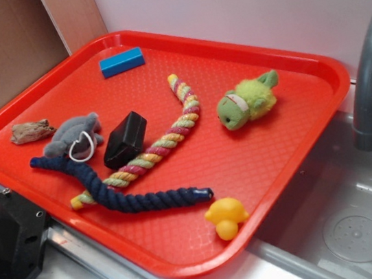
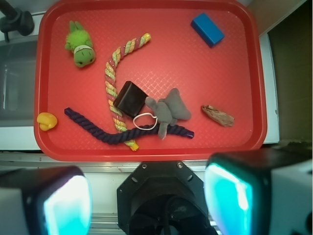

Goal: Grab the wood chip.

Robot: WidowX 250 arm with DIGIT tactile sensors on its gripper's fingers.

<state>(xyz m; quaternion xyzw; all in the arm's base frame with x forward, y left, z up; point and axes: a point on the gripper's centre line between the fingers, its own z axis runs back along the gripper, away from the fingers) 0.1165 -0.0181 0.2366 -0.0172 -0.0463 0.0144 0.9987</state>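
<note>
Gripper hangs wide open and empty above the tray's near edge, approach not yet begun. Next it likely must descend over the wood chip, just beside the grey plush toy.

Open tray floor around the wood chip

The wood chip lies alone on the red tray; bare floor surrounds it, with the tray rim near on two sides. The grey plush toy sits beside it, apart; the blue block is well away.

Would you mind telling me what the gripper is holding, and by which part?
Nothing: the gripper is open and empty, and the wood chip lies untouched on the tray.
</note>
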